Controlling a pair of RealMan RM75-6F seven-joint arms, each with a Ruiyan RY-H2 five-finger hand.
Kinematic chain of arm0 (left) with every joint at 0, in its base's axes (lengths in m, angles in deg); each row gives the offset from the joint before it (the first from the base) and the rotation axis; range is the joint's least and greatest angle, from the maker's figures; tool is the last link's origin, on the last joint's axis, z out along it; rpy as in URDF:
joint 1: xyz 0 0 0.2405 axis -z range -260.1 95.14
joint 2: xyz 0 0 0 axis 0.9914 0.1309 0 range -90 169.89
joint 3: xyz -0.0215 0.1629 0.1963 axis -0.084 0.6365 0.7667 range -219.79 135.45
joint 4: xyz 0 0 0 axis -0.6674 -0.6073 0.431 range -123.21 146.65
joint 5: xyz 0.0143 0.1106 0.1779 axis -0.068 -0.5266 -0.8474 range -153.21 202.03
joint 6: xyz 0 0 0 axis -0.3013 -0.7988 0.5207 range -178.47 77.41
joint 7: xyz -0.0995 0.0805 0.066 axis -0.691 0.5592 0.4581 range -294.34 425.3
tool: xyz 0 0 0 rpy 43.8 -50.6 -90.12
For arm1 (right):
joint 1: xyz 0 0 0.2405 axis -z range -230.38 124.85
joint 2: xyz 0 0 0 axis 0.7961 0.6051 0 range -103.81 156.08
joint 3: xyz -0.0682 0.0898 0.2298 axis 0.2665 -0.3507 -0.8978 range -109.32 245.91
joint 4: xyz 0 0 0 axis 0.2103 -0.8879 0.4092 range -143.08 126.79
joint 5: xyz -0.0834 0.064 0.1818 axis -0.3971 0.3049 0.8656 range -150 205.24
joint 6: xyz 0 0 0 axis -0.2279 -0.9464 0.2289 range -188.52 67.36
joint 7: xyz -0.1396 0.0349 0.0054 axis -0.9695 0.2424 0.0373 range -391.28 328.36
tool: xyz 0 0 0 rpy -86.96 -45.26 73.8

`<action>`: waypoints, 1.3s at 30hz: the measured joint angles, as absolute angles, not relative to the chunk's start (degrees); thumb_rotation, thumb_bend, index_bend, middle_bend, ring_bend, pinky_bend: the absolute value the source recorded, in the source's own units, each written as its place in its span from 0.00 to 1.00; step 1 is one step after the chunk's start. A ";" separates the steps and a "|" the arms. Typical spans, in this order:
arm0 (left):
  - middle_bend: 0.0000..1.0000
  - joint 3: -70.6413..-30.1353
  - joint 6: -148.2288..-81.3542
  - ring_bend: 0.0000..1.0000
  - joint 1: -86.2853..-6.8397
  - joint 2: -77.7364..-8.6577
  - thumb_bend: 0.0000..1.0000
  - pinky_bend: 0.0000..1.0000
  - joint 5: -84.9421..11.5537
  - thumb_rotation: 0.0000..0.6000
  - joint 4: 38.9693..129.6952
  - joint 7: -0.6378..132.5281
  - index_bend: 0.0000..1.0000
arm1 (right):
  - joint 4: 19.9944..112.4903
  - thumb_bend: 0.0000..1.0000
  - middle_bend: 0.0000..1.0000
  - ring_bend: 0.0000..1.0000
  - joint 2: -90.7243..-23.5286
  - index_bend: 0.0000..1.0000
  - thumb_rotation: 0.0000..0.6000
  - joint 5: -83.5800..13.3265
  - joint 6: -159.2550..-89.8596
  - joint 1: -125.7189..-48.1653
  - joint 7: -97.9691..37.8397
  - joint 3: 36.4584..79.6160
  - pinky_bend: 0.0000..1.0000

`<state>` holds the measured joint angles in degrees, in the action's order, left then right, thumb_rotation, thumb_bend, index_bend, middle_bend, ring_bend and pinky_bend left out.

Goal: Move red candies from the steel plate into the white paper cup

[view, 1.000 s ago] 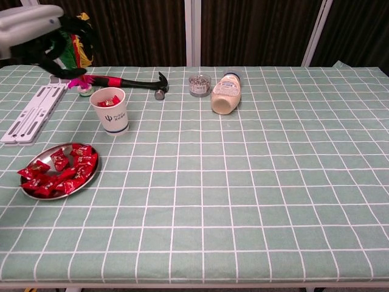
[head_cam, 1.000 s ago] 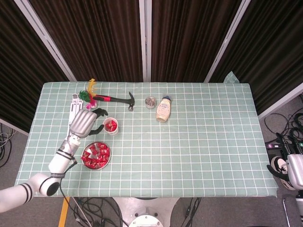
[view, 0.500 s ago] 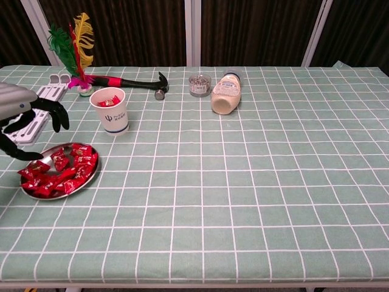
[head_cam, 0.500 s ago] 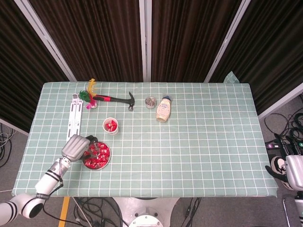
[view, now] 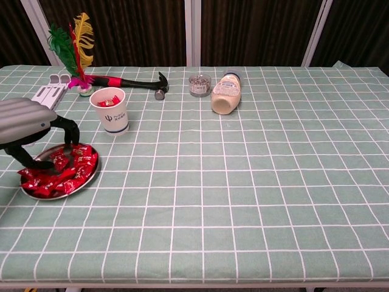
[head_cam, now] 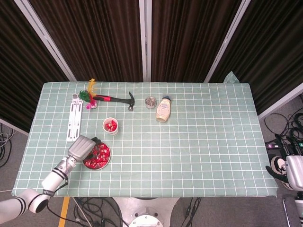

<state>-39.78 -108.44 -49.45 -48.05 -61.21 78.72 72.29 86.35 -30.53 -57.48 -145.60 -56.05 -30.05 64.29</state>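
Observation:
The steel plate [head_cam: 109,159] [view: 92,177] lies near the table's front left and holds several red candies [head_cam: 100,152] [view: 68,173]. Just beyond it stands the white paper cup [head_cam: 111,126] [view: 110,114], upright, with red candies inside. My left hand [head_cam: 81,147] [view: 29,121] hovers over the plate's left side. Its fingers are spread and point down, and the fingertips [view: 70,140] touch the candy pile. I see no candy lifted. My right hand [head_cam: 287,169] hangs off the table at the far right; its fingers are unclear.
A white rail-like strip [head_cam: 74,122] [view: 44,97] lies left of the cup. At the back are a feather toy [view: 75,42], a hammer [view: 130,82], a small tin [view: 199,84] and a bottle on its side [view: 225,94].
My left hand left the spot above the cup, came down toward the front, and now reaches into the candies on the plate. The right hand has not moved.

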 measured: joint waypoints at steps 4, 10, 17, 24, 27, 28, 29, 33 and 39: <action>0.50 -39.58 -108.18 0.81 -49.34 -48.87 0.27 1.00 -61.76 1.00 77.38 72.26 0.46 | 86.45 0.10 0.24 0.09 -30.53 0.06 1.00 -57.38 -145.54 -56.07 -30.28 64.26 0.28; 0.51 -39.41 -107.98 0.81 -49.50 -49.44 0.27 1.00 -61.92 1.00 76.36 72.63 0.47 | 86.69 0.10 0.24 0.09 -30.50 0.06 1.00 -57.31 -145.41 -56.15 -30.64 64.22 0.28; 0.53 -39.39 -107.32 0.81 -49.49 -50.31 0.28 1.00 -61.88 1.00 74.51 72.22 0.49 | 86.78 0.10 0.24 0.09 -30.55 0.06 1.00 -57.02 -145.21 -56.19 -30.82 64.17 0.28; 0.57 -39.43 -107.33 0.82 -49.53 -51.76 0.32 1.00 -62.21 1.00 71.82 70.09 0.54 | 87.06 0.10 0.24 0.09 -30.45 0.06 1.00 -56.86 -145.11 -56.25 -31.20 64.09 0.28; 0.59 -39.40 -107.44 0.83 -49.54 -52.44 0.35 1.00 -62.51 1.00 70.65 69.07 0.57 | 87.19 0.10 0.24 0.09 -30.42 0.06 1.00 -56.80 -145.03 -56.29 -31.39 64.08 0.28; 0.60 -39.39 -107.64 0.83 -49.56 -52.67 0.35 1.00 -62.69 1.00 70.25 68.63 0.58 | 87.23 0.10 0.24 0.09 -30.41 0.06 1.00 -56.77 -145.02 -56.28 -31.44 64.07 0.28; 0.62 -39.38 -107.80 0.83 -49.58 -52.81 0.37 1.00 -62.83 1.00 69.99 68.28 0.59 | 87.25 0.10 0.24 0.09 -30.41 0.06 1.00 -56.76 -145.02 -56.27 -31.46 64.08 0.28; 0.64 -39.38 -108.63 0.83 -49.67 -53.03 0.40 1.00 -63.39 1.00 69.62 66.90 0.61 | 87.41 0.10 0.24 0.09 -30.36 0.06 1.00 -56.77 -144.99 -56.34 -31.58 64.03 0.28; 0.64 -40.42 -110.42 0.83 -50.00 -51.09 0.41 1.00 -63.17 1.00 73.51 63.74 0.62 | 87.31 0.10 0.24 0.09 -30.41 0.06 1.00 -56.92 -145.06 -56.34 -31.48 64.04 0.28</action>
<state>-40.42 -110.42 -50.00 -51.09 -63.17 73.51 63.74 87.31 -30.41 -56.92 -145.06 -56.34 -31.48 64.04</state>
